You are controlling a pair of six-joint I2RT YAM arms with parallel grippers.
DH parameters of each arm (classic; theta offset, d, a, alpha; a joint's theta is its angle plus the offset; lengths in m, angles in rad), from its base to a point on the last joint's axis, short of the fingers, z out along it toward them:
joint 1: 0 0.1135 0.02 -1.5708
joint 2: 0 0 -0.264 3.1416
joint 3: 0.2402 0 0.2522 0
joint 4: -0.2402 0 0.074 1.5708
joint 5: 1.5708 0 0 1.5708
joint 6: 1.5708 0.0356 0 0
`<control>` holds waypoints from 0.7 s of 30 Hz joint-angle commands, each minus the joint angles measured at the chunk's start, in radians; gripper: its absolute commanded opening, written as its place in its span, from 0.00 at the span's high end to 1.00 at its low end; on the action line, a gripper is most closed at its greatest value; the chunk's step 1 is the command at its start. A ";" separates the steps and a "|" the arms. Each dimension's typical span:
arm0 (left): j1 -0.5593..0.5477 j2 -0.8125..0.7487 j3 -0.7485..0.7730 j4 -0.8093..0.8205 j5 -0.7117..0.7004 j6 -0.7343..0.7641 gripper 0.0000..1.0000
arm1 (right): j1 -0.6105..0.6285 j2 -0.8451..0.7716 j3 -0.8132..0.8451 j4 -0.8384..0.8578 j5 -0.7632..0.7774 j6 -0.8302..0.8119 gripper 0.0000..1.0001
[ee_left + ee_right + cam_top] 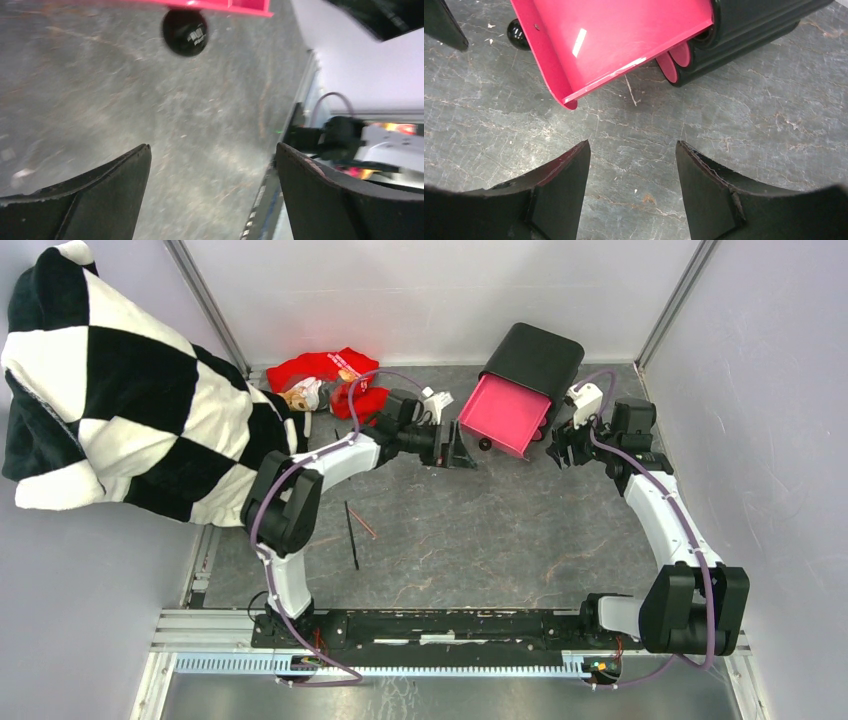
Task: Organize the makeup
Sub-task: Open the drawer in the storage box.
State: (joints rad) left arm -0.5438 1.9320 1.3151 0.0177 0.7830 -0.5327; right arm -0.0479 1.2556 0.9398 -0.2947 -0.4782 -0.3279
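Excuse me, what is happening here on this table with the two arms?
A robot is tidying makeup. The black box has its pink drawer pulled out, and what shows of it is empty. The left pincer hangs open near the drawer's black knob; the right pincer is open on the drawer's other side. Neither holds anything. Three thin pencils lie on the table, not yet put away.

Table top [480,530]: grey, stone-veined, matt, finely scuffed. Pink drawer [624,35] at 12 o'clock: smooth glossy plastic with 1 bright glare streak. Its black knob [184,31]: high gloss, mirror-like reflection. Black box [535,355]: ribbed, satin. Fingers [559,200] of right gripper [633,145]: matt black plastic, chipped edges. Checkered cloth [120,390] at 10 o'clock: soft, plush. Rail [400,665] at 6 o'clock: ribbed bare metal.
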 commanded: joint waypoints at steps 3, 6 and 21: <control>0.068 -0.149 -0.056 -0.341 -0.189 0.598 0.00 | 0.008 -0.031 0.001 0.020 -0.103 -0.045 0.30; 0.080 -0.187 -0.086 -0.406 -0.375 0.763 0.02 | 0.031 -0.037 -0.003 0.023 -0.113 -0.059 0.30; 0.218 -0.075 0.024 -0.593 -0.685 1.140 0.13 | 0.083 0.009 0.002 -0.001 -0.097 -0.091 0.30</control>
State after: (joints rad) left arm -0.3569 1.7981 1.2514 -0.5102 0.1345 0.4667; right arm 0.0330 1.2575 0.9382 -0.3023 -0.5659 -0.4000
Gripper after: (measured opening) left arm 0.883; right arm 0.697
